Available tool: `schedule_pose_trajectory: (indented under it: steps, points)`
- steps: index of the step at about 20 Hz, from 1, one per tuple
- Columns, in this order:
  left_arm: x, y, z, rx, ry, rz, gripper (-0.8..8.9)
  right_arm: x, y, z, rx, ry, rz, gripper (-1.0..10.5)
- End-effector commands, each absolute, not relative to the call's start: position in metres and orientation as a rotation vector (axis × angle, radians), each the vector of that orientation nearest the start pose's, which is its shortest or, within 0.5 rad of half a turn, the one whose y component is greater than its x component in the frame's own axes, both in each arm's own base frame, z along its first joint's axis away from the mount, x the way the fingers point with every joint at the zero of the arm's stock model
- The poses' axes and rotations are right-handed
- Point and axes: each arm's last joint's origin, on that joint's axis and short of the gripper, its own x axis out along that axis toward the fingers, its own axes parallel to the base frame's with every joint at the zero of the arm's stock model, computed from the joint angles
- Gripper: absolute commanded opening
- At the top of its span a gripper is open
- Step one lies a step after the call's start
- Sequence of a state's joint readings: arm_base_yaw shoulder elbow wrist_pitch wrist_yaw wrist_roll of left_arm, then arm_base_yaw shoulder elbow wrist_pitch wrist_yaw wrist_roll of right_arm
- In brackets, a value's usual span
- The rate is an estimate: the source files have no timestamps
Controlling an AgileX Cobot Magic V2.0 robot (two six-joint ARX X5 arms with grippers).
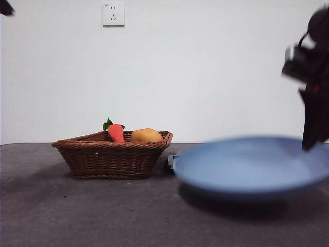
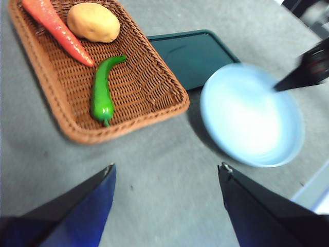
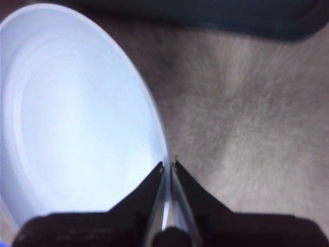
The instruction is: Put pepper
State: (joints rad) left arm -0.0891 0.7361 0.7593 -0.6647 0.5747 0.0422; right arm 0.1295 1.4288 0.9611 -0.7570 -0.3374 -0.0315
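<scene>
At the left of the grey table (image 1: 77,211) stands one brown wicker basket (image 1: 110,157). Three things lie in it: one red-orange carrot (image 2: 57,30) with green leaves, one rounded orange-yellow fruit (image 2: 93,21), and one pepper (image 2: 102,91), glossy green and curved, resting on the basket floor near a rim, apart from the other two. From the front the basket wall hides the pepper; only the carrot and the fruit rise above the rim. The left gripper (image 2: 167,172) hangs above bare table just off the basket, its fingers spread wide and holding nothing. Right of the basket lies one dark green tray (image 2: 193,55), flat on the table, partly behind one blue plate (image 1: 252,164), which is blurred. The right gripper (image 3: 168,165) has its fingers pinched on the plate's right rim, with the rim's edge running between them.
</scene>
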Motion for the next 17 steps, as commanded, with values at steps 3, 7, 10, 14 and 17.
schedule_pose_trajectory:
  steps: [3, 7, 10, 14, 17]
  points:
    - [0.181, -0.056, 0.290, -0.042, 0.655, -0.641, 3.49, 0.230, 0.040, 0.268, 0.125, 1.061, 0.420, 0.0]
    - [0.231, -0.091, 0.292, 0.077, 0.732, -0.588, 3.49, 0.205, 0.037, 0.300, 0.126, 0.965, 0.419, 0.0]
    - [0.271, -0.117, 0.289, 0.153, 0.773, -0.570, 3.49, 0.192, 0.035, 0.318, 0.127, 0.914, 0.420, 0.0]
    - [0.317, -0.142, 0.273, 0.226, 0.831, -0.543, 3.49, 0.178, 0.033, 0.331, 0.141, 0.869, 0.415, 0.0]
    - [0.342, -0.154, 0.254, 0.260, 0.877, -0.537, 3.49, 0.169, 0.032, 0.338, 0.152, 0.836, 0.413, 0.0]
